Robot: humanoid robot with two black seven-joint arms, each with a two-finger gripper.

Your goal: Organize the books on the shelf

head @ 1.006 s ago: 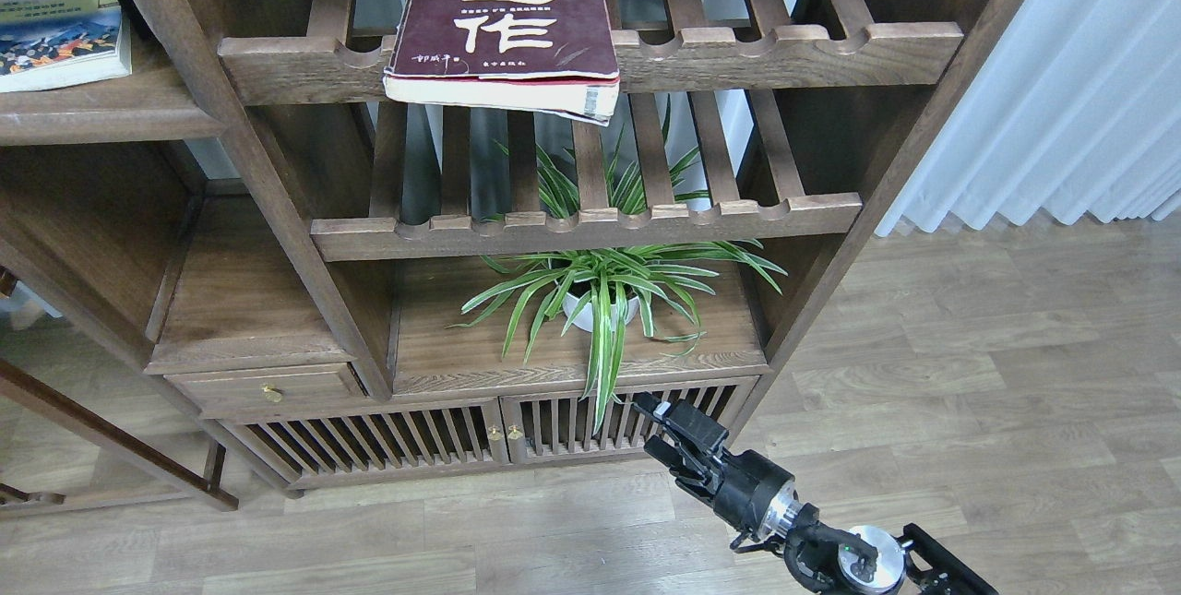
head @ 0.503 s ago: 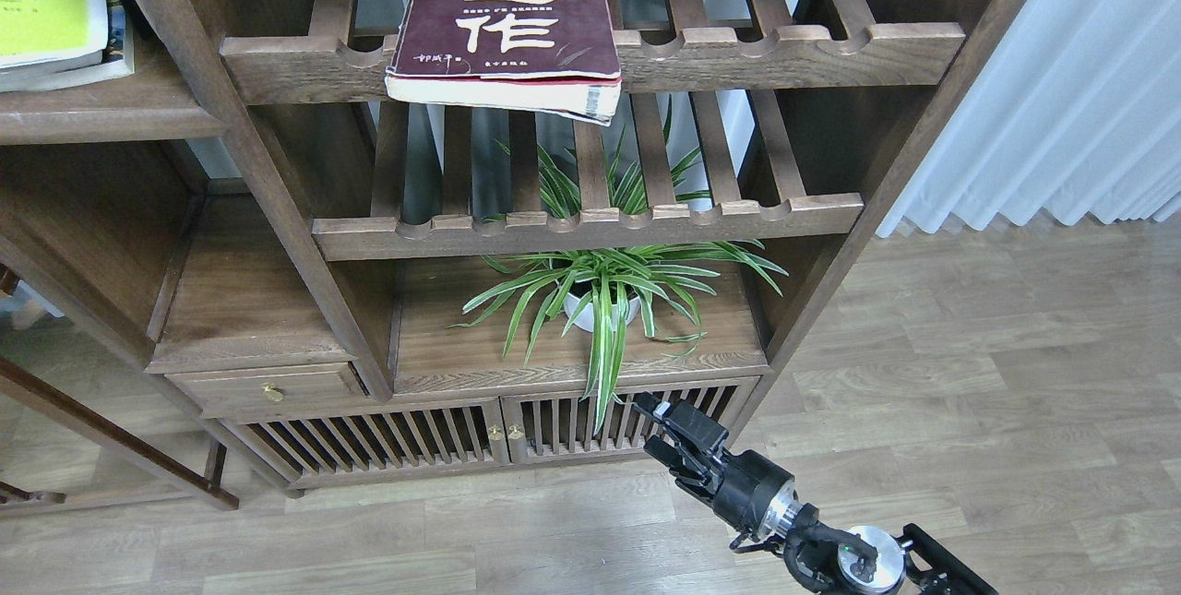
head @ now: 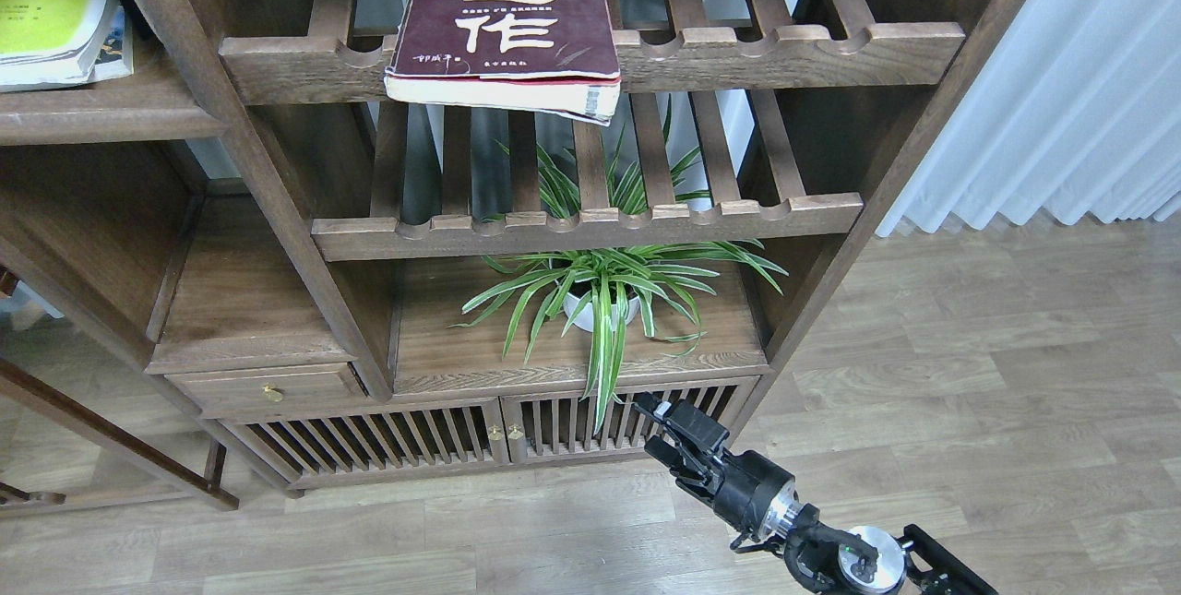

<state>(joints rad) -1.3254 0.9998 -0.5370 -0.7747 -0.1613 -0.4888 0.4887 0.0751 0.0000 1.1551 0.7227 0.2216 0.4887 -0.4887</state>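
One view is all there is, the robot's own head view, looking down at a tall wooden case.

Only the right gripper [head: 666, 434] shows. It sits low, near the bottom of the picture, in front of the slatted cabinet doors [head: 480, 443] and just below the hanging leaves of the potted plant [head: 604, 295]. It points up and to the left. Its two fingers are spread open with nothing between them. The left gripper is not in view.

The maroon book [head: 507, 18] lies flat on the top slatted rack [head: 784, 46], far up from the gripper and a little to the left of it. Its long side runs from near to far, and its near end sticks out over the front rail of the rack. That near end faces the gripper, so it looks like the easy place to take hold.

The yellow-green book [head: 46, 9] lies on top of another book [head: 115, 51] on the flat shelf [head: 101, 111] at the far left, well apart from the gripper.

The next move probably needs the left gripper to work at the yellow-green book, while the right arm stays low.
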